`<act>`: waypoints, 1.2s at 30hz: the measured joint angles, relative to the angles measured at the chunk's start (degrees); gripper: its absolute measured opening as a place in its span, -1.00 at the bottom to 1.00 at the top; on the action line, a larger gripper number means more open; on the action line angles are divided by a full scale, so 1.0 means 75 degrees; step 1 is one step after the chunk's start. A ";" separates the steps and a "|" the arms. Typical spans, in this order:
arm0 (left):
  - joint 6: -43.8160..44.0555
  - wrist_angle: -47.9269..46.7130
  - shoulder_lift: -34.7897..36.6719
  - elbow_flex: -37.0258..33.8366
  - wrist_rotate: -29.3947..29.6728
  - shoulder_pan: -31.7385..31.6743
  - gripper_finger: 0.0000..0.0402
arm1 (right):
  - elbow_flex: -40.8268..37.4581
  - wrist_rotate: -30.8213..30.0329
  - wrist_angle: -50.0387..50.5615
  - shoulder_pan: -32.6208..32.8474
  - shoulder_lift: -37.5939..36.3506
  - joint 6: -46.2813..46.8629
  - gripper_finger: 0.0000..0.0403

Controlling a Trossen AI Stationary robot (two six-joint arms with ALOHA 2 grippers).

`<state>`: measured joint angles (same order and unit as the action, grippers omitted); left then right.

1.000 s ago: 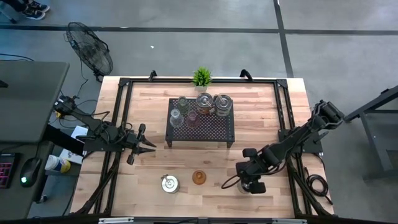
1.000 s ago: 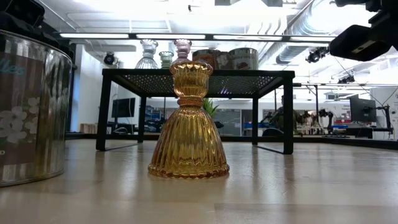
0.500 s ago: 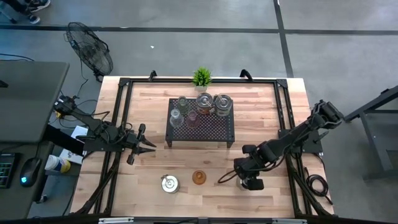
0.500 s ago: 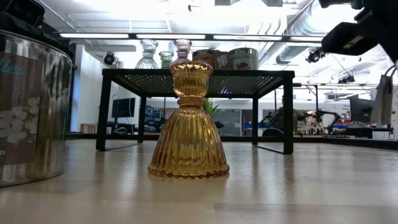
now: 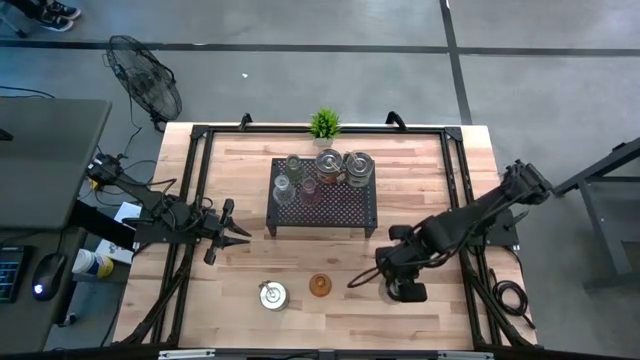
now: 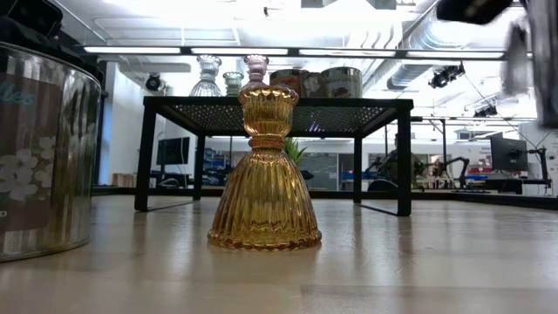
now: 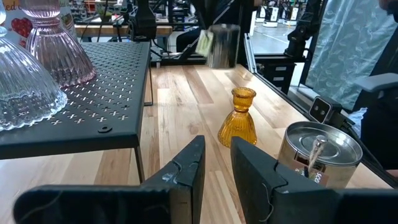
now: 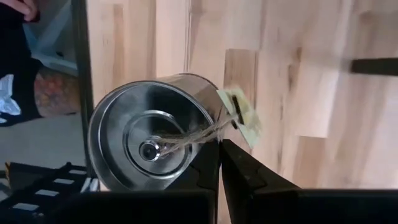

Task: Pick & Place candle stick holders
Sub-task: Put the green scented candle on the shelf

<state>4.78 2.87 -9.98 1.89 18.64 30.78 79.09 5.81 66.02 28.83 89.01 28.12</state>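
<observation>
My right gripper is shut on a shiny silver tin holder with a twine-tied paper tag, lifted over the table's near right part. The tin shows blurred in the low view and in the left wrist view. An amber ribbed glass holder stands on its wide base near the front edge, with a second silver tin holder to its left. Several glass and silver holders stand on the black perforated rack. My left gripper is open and empty, left of the rack. My right gripper holds the silver tin at its side, by the top rim near the paper tag, between its two nearly closed fingers. The fingers slant down from the table's right. The tin is clear of the table and tilted, its lid toward the wrist camera. The fingers hide the contact itself.
A small green potted plant stands at the far edge behind the rack. A black frame runs along the table's edges. Bare wood lies between the rack and the front edge, and right of the amber holder.
My right gripper has risen and moved a little toward the table's left and far side, keeping hold of the silver tin. The tin has been lifted higher above the table and hangs tilted. The amber holder and the other tin have stayed put.
</observation>
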 joint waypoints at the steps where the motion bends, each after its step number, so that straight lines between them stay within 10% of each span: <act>1: 0.0000 0.0001 0.0000 0.0000 0.0003 -0.0002 -0.64 | 0.0232 -0.0028 0.0214 -0.0047 0.0000 -0.0080 -1.00; 13: 0.0000 0.0002 0.0000 0.0003 0.0003 -0.0003 -0.64 | 0.2450 -0.0711 0.1398 -0.1271 -0.0020 -0.1510 -1.00; 36: 0.0000 0.0000 0.0000 0.0003 0.0005 -0.0002 -0.64 | 0.3305 0.0246 0.1002 -0.4582 0.0858 -0.3942 -1.00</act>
<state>4.78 2.87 -9.98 1.91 18.68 30.77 103.87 7.66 73.54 -5.54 95.45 -1.45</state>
